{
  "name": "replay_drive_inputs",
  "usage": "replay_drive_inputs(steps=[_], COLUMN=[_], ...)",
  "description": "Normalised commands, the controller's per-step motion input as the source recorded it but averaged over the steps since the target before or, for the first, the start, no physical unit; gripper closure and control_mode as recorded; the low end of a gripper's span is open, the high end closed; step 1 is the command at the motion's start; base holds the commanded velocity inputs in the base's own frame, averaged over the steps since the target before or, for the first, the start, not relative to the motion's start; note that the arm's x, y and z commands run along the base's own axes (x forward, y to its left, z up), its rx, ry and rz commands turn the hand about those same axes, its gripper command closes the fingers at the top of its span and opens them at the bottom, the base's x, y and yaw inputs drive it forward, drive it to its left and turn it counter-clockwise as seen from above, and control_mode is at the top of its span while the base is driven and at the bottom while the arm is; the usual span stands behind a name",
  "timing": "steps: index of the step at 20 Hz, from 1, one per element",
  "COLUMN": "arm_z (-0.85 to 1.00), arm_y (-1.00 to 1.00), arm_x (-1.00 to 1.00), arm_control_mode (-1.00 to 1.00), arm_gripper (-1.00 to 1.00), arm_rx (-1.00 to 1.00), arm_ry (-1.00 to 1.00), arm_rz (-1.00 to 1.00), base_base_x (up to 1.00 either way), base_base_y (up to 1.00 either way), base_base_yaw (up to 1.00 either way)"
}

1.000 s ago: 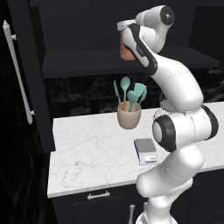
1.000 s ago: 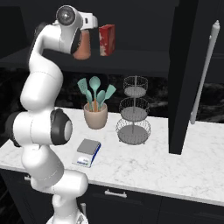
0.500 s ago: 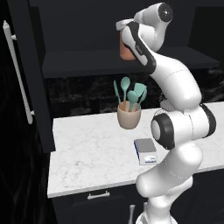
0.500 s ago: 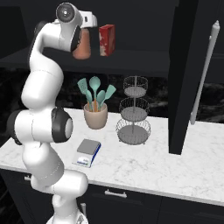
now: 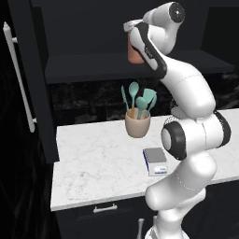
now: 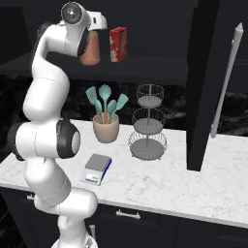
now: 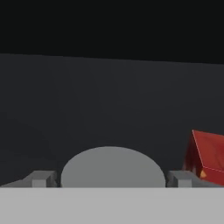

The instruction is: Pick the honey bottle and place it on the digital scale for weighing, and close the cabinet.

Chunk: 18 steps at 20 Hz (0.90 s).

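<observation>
The honey bottle [image 5: 134, 52] [image 6: 90, 52], an orange-brown jar with a grey lid [image 7: 112, 168], is upright at the shelf of the black upper cabinet [image 5: 107, 65] [image 6: 145, 63]. My gripper [image 5: 132, 33] [image 6: 95, 37] [image 7: 110, 178] is closed on the bottle's top, one fingertip [image 7: 41, 178] on each side of the lid. The digital scale [image 5: 155, 160] [image 6: 98, 168] lies on the white counter beside my base, its grey plate bare. Both cabinet doors [image 5: 28, 84] [image 6: 208, 87] stand wide open.
A slim red box [image 6: 118, 43] [image 7: 208, 157] stands on the shelf just right of the bottle. On the counter [image 5: 93, 163] are a beige cup of teal utensils [image 5: 137, 122] [image 6: 106, 128] and a three-tier wire stand [image 6: 147, 127]. Black drawers [image 6: 145, 223] run below.
The hand has risen slightly with the bottle. The jaws are closed on the bottle, and the bottle has moved slightly with the hand.
</observation>
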Motion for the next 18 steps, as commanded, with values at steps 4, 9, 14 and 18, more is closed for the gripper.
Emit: replay_drive_inputs(steps=[4,9,14,18], arm_z=[0.00,0.00,0.00,0.00], arm_y=[0.23,0.24,0.28,0.11], arm_x=[-0.32,-0.30,-0.64,-0.68], arm_control_mode=[-1.00,-1.00,-1.00,-1.00], arm_gripper=[1.00,1.00,1.00,1.00], arm_rx=[0.00,0.00,0.00,0.00], arm_ry=[-0.25,-0.38,-0.40,-0.30], arm_rz=[0.00,0.00,0.00,0.00], base_base_x=[0.00,0.00,0.00,0.00], base_base_y=[0.00,0.00,0.00,0.00], base_base_yaw=[0.00,0.00,0.00,0.00])
